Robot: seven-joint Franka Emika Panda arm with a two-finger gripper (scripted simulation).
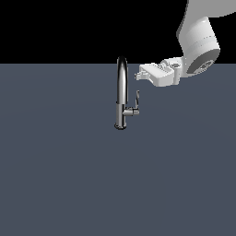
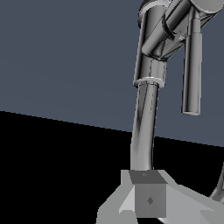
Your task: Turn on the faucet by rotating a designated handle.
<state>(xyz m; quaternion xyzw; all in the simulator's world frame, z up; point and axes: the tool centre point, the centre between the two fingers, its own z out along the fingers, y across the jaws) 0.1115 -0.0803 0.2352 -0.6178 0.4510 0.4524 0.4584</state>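
The chrome faucet (image 1: 121,92) stands upright on the grey floor, with a high arched spout and a cylindrical base. The handle (image 1: 137,99) is a thin lever blade on a short stub on the faucet's side toward the exterior view's right, pointing up. My gripper (image 1: 138,75) lies level, just above the handle tip and beside the spout on the exterior view's right, not touching either. Its fingers are together and hold nothing. In the wrist view the faucet body (image 2: 148,78) and the handle blade (image 2: 192,65) are close ahead of the shut gripper (image 2: 148,197).
The flat grey floor (image 1: 55,175) spreads all around the faucet. The white arm (image 1: 198,41) comes in from the upper part of the exterior view's right. No other objects show.
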